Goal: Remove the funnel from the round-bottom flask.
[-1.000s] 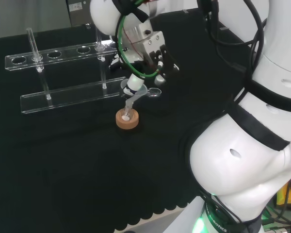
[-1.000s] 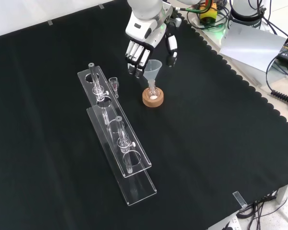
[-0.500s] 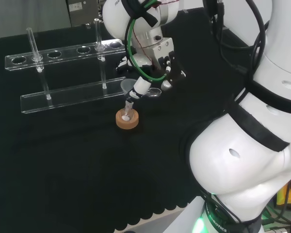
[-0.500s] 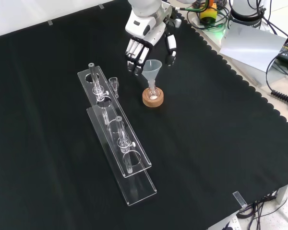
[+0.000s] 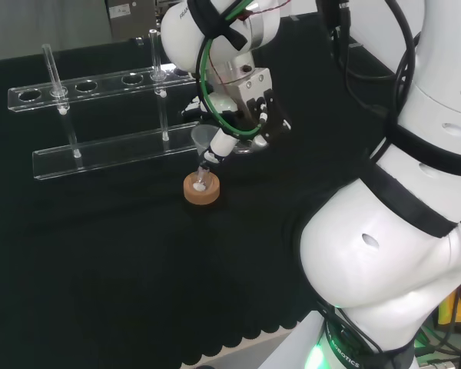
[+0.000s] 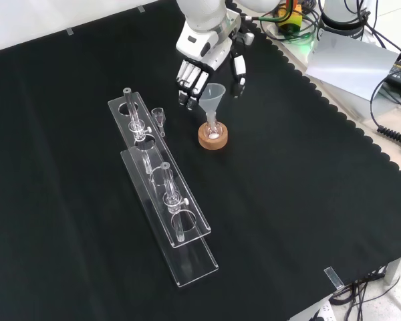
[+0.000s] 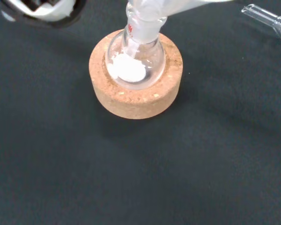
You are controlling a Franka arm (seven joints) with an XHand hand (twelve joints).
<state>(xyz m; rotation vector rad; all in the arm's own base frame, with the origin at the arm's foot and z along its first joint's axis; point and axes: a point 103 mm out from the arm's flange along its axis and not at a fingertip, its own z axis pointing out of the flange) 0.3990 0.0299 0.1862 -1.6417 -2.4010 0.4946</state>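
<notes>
Funnel, clear plastic cone [image 6: 214, 93], sits in neck of small round-bottom glass flask [image 7: 136, 60] on cork ring stand [image 6: 213, 136]. Black-and-white hand [image 6: 206, 67] hovers around cone rim, fingers relaxed, gripping nothing. Risk: sideways nudge tips flask, spilling white powder; nearby clear acrylic tube rack [image 6: 162, 190] on black-cloth counter [image 6: 307, 200] could get knocked.

Arm: glossy white rounded links, black bands at joints, small round holes in casing. Green and black cables loop by the wrist. Hand [image 6: 204, 50]: white shell, black-and-white segmented fingers [image 6: 185, 70]. Green light at base.
</notes>
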